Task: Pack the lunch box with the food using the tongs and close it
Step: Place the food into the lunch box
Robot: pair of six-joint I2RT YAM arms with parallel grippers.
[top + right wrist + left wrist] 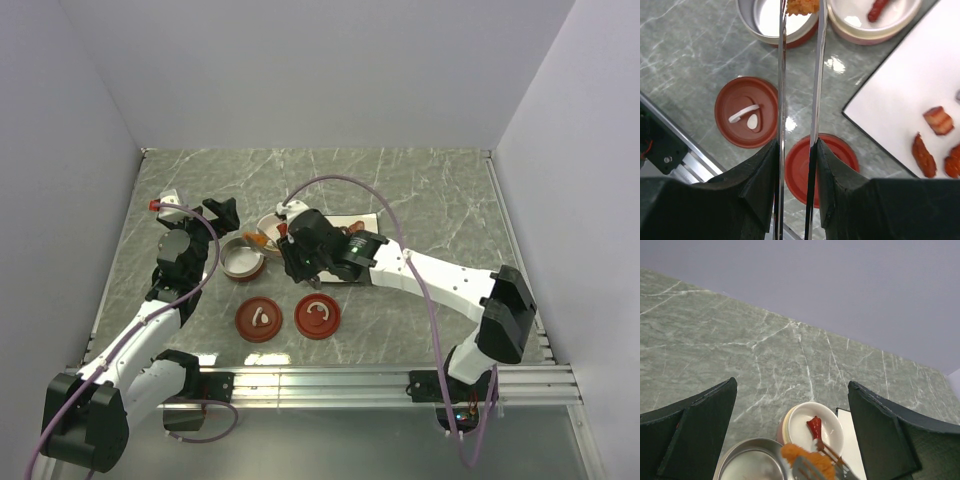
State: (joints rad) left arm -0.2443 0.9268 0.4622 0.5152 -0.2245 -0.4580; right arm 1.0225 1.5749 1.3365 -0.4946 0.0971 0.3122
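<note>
Tongs (pixel 781 100) squeezed by right gripper (pixel 797 150), food (pixel 802 6) pinched; to be centred over tin (pixel 760 20) before release. Left gripper (pixel 792 390) agape.

You get only the lower edge of the orange food piece (pixel 802 6) ahead of the right fingers (pixel 760 185). The top border crops it, and also crops the steel tin (pixel 749 24) and the pale bowl (pixel 870 36). Those fingers half cover the nearest red lid (pixel 840 150). Between the left fingers (pixel 695 425), the tongs (pixel 802 471) are blurred and cut off at the bottom edge.

Left end effector (pixel 792 385) wide open; right end effector (pixel 796 145) clamped narrow.
</note>
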